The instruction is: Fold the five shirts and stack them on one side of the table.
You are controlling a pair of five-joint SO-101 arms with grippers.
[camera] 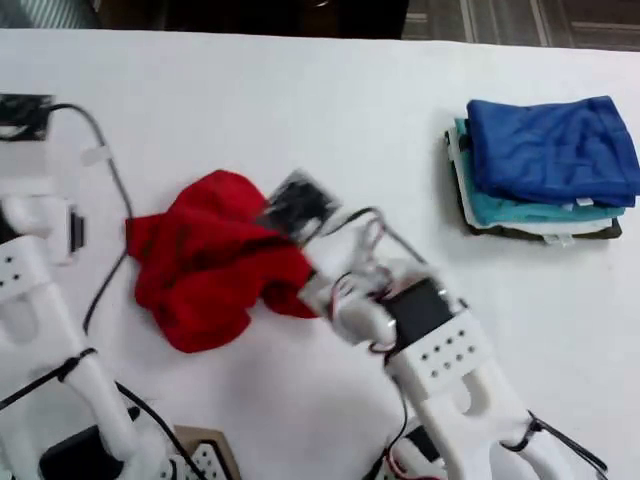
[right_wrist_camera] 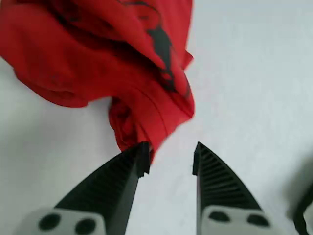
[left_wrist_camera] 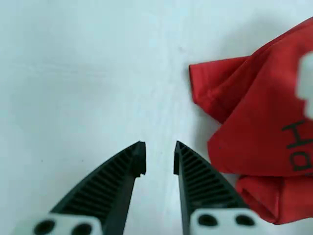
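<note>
Left claw (left wrist view): left claw (left_wrist_camera: 159,147) was open a crack, narrow gap between the black ribbed fingers (left_wrist_camera: 117,181), nothing in it.
Under it: bare white table (left_wrist_camera: 73,73).
Shirt there: red shirt (left_wrist_camera: 254,122) lay flat on the table just beside the claw, apart from the tips; sleeve hem pointed out over bare table, dark print (left_wrist_camera: 298,147) on the cloth.
Right claw (right wrist view): right claw (right_wrist_camera: 171,147) was open wider than the left, nothing between the fingers.
Tips: a fold of the red shirt (right_wrist_camera: 98,49) lying on the table showed behind the tip of one finger (right_wrist_camera: 132,166); other finger sat over bare table (right_wrist_camera: 254,73).
Shirt there: bunched, heavy creases, black print (right_wrist_camera: 161,49) showing.
Edge item: black cable (right_wrist_camera: 305,205) beside the claw.
Red shirt (high view): red shirt (camera: 205,260) was crumpled and unfolded, left of centre on the table (camera: 300,90).
Stack: folded stack (camera: 540,170) at the right edge, toward the far side, well apart from the red shirt.
Stack order: blue shirt (camera: 550,145) on top, teal shirt (camera: 500,210) under it, pale and dark layers below.
Right arm: right arm (camera: 440,350) came in from the near edge, its head at the red shirt's right side; too blurred there to read the fingers.
Left arm: left arm (camera: 40,300) stood at the left edge, left of the red shirt.
Wiring: black cable (camera: 105,270) ran between left arm and shirt.
</note>
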